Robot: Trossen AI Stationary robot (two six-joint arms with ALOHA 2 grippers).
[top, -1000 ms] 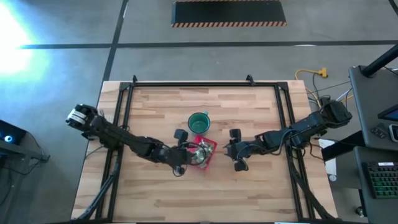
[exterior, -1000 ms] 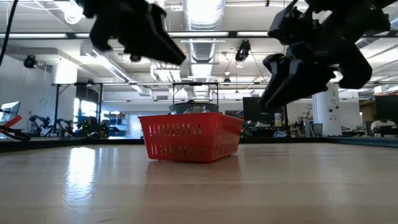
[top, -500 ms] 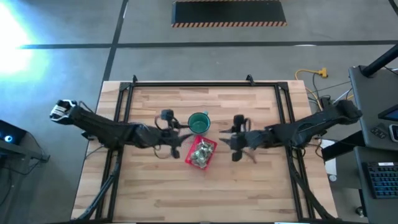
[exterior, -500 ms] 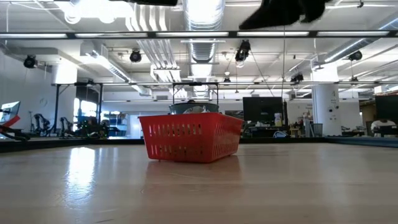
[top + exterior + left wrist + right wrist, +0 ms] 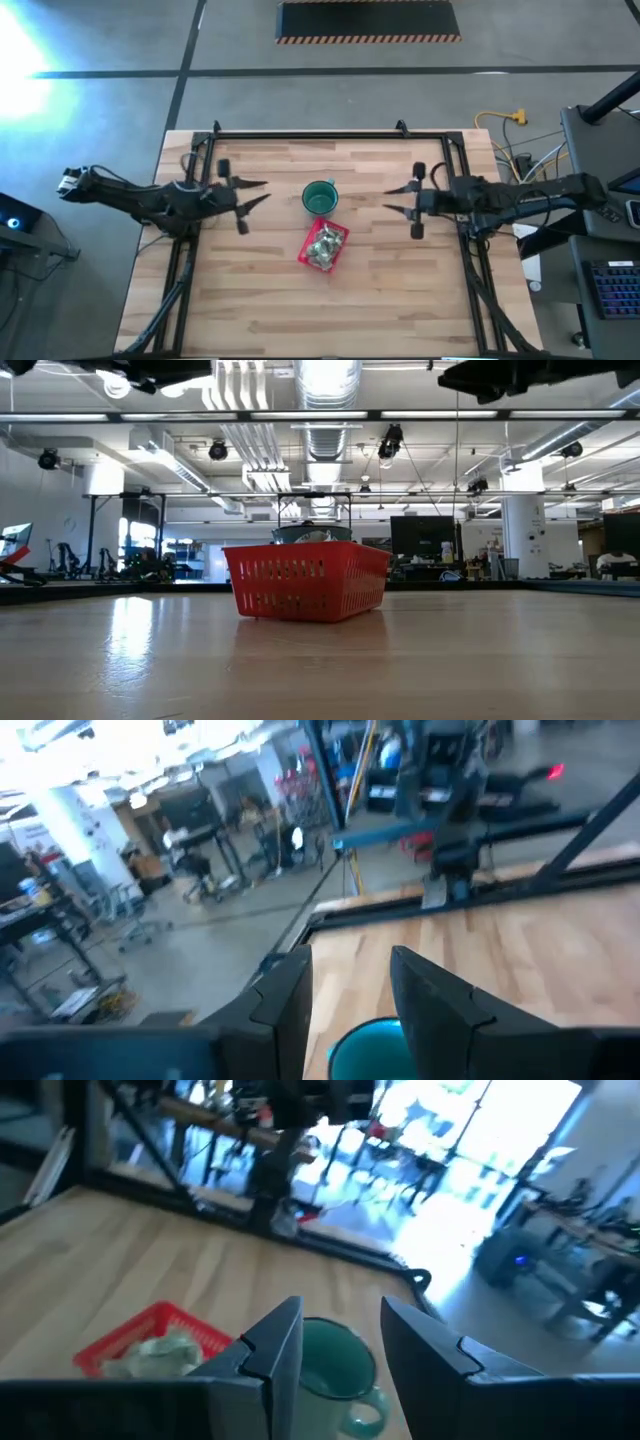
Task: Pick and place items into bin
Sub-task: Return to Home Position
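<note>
The wooden table [image 5: 300,310] fills the middle of the high view, with a black frame [image 5: 300,137] around its edges. The two dark arms reach in from either side and face each other across it. The left gripper [image 5: 254,192] hangs over the left part of the table with its fingers spread and nothing between them; it points toward the middle and is well apart from the bin. The right gripper [image 5: 394,201] hangs over the right part in the same way, fingers spread and empty, and is also well apart from the bin. In the low view only dark parts of the arms show along the top edge, high above the tabletop.

The red bin [image 5: 304,257] stands near the table's centre, turned at an angle to the table's edges. The round dark-green cup [image 5: 319,197] stands upright just beside it, on the far side, between the two grippers. Many small pale green-and-white packets [image 5: 323,245] lie heaped inside the bin. None show on the bare wood.
</note>
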